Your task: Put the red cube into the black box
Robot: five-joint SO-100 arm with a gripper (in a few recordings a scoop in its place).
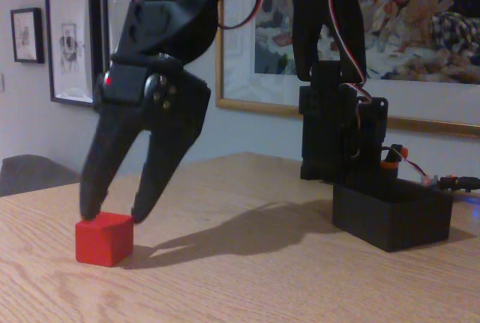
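Note:
The red cube [104,238] rests on the wooden table [247,285] at the lower left of the fixed view. My black gripper [114,213] hangs right above it, pointing down, with its two fingertips spread apart at the cube's top edges. The jaws stand open with nothing between them. The black box [391,216] sits low on the table at the right, close to the arm's base [341,132].
An orange-red round part [388,162] on the arm's base shows just above the box's back wall. Wires run along the arm. Framed pictures hang on the wall behind. A grey chair back [30,173] stands at the left table edge.

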